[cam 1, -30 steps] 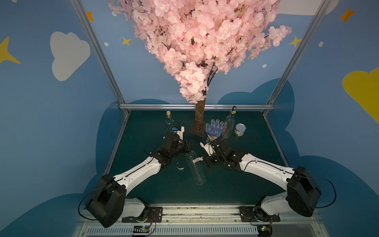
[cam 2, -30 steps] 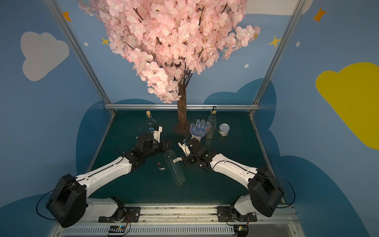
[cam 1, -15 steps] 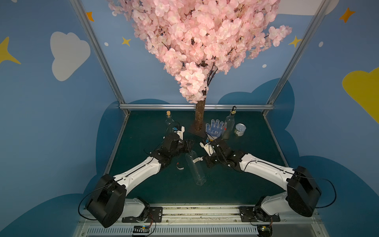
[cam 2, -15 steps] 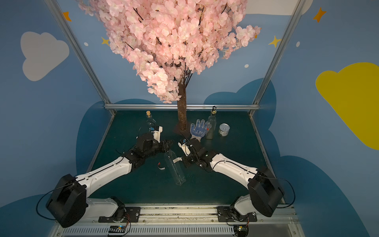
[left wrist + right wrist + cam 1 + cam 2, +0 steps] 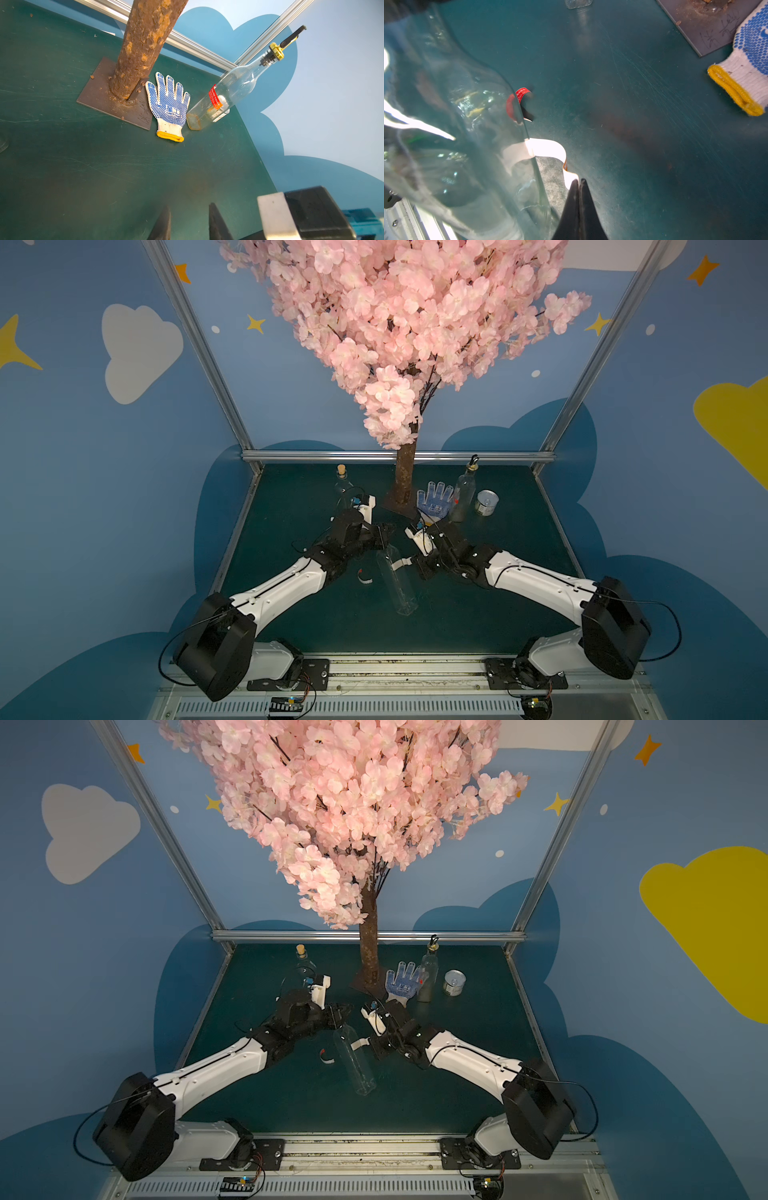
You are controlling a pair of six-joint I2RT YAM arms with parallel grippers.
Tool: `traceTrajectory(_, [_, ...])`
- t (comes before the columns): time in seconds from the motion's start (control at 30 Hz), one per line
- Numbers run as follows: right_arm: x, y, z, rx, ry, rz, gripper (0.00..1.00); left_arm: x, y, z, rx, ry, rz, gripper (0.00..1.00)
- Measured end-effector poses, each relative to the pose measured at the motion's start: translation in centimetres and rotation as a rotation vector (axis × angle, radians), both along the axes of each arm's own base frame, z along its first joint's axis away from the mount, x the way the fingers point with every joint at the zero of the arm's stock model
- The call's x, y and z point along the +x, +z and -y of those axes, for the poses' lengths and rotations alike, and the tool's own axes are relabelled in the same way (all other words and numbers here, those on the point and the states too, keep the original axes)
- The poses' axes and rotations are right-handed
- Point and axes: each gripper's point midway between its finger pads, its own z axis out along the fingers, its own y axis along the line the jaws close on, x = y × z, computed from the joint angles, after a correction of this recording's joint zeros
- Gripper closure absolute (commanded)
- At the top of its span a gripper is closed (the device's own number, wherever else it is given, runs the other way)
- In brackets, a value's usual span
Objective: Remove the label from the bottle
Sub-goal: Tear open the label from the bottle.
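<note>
Top views, green tabletop [image 5: 478, 614] w/ bottle [image 5: 398, 585], blue cloud walls [image 5: 83, 489], pink tree [image 5: 415, 315]

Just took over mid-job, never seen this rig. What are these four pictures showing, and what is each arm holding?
It is two robot arms on a green table. Two pictures come from one camera head above, looking nearly alike; the other two come from a camera on each arm's wrist. A clear bottle lies between the arms. The left tool sits at its neck, apparently gripping it, though the contact is hidden. The right tool is shut on a white label strip whose other end clings to the bottle. A red label scrap lies beside it. Further back: a fake tree, glove, oil bottle, tin and corked bottle.
</note>
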Motion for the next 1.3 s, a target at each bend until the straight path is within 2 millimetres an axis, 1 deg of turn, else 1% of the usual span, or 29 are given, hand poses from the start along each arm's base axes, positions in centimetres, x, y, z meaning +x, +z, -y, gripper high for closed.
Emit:
traceTrajectory(0.9, [0.7, -0.1, 0.6, -0.02, -0.035, 0.021, 1.0, -1.6, 0.9, 0.4, -0.016, -0.088, 0.071, 0.98])
traceTrajectory(1.3, [1.1, -0.1, 0.9, -0.033, -0.054, 0.031, 1.0, -2.2, 1.4, 1.1, -0.019, -0.138, 0.105, 0.98])
